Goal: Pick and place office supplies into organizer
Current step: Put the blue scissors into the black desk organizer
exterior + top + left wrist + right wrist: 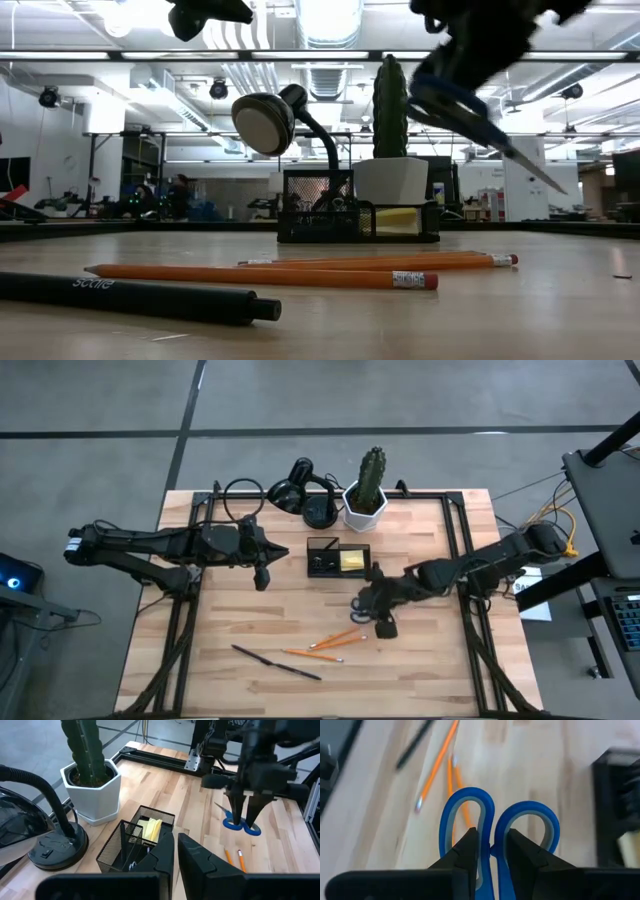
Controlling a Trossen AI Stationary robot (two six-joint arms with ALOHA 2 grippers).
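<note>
Nearest the low camera: thin dark pen point(130, 297) lying flat on table point(420, 660), three orange pencils point(270, 273) just behind it. Same dark pen point(278, 662) seen from above at the front of the table, beside the pencils point(335, 641).

Right gripper point(491, 851): raised above the table's middle, fingers clamped on blue-handled scissors point(492, 827) at the junction of the two loops. Scissors held clear of the wood, blades tilted downward in the low view point(480, 115).

Organizer point(338, 558): black mesh tray, toward the rear centre, in front of white cactus pot point(366, 508) and black desk lamp point(300, 495). Yellow sticky-note pad point(352, 561) in its right compartment; some dark items in the left one, not identifiable.

Left gripper point(262, 575): hovering above the table left of the organizer, nothing held. Fingers point(162, 855) nearly together, narrow gap between them, pointed toward the organizer point(132, 845).
</note>
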